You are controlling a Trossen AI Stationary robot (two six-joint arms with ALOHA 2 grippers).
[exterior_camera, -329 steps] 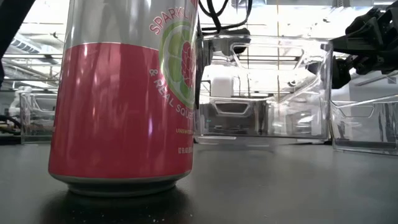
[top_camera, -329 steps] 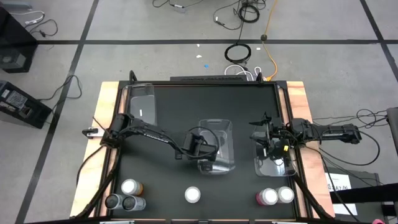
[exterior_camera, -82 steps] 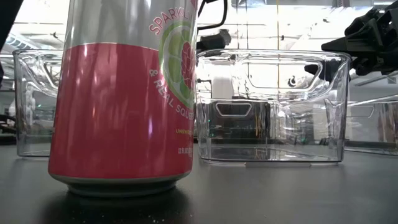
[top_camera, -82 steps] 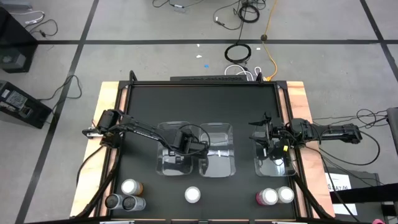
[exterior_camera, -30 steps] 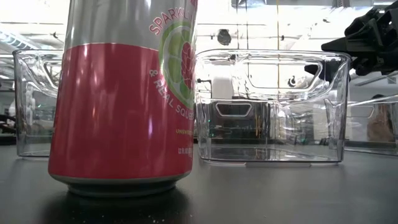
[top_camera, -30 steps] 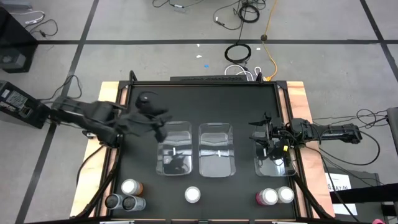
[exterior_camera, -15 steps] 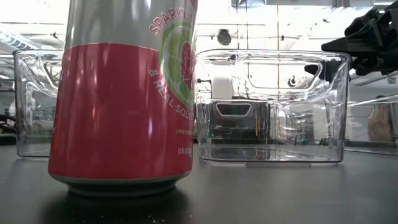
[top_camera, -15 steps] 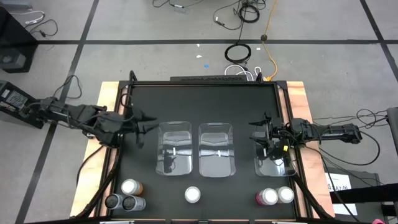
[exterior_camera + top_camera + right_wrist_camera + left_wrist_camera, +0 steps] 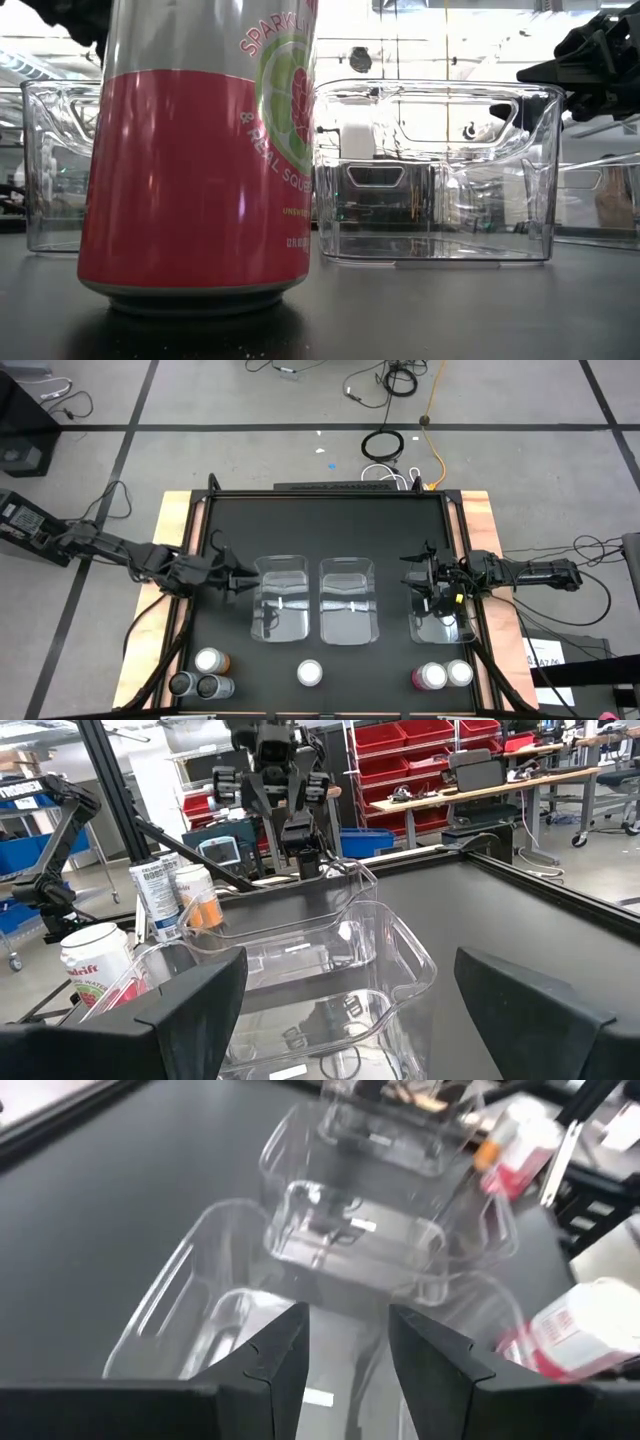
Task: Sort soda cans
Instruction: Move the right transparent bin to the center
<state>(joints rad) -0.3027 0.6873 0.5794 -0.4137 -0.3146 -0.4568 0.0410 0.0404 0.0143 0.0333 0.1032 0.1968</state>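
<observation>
Black table (image 9: pixel 325 530), light wood border, on a grey tiled floor crossed by dark lines; loose cables (image 9: pixel 395 380) lie on the floor beyond the far edge. Through the right wrist view the room behind shows shelving with red storage bins (image 9: pixel 400 750).

Three clear bins, all upright on the table. Left bin (image 9: pixel 280 600) and middle bin (image 9: pixel 348 600) stand side by side near the centre; right bin (image 9: pixel 440 622) sits by the right edge, apart from the pair. Nothing visible inside any of them.

Left gripper (image 9: pixel 240 580): at the left bin's outer wall, about rim height. Fingers (image 9: pixel 270 1370) set a narrow gap apart, nothing between them; the wrist view looks along the row of bins. Contact with the bin wall cannot be judged.

Right gripper (image 9: pixel 428 582): above the far end of the right bin, fingers (image 9: pixel 190 1000) spread wide, holding nothing; the bin's rim shows between them.

Soda cans, six, upright, along the near edge:
- orange can (image 9: pixel 210 660) and two silver cans (image 9: pixel 198 685), clustered at near left;
- one red can (image 9: pixel 310 673) alone at near centre, filling the low view (image 9: pixel 200 150);
- one red can (image 9: pixel 430 677) touching one pale-topped can (image 9: pixel 460 672) at near right, body colour not visible from above.
</observation>
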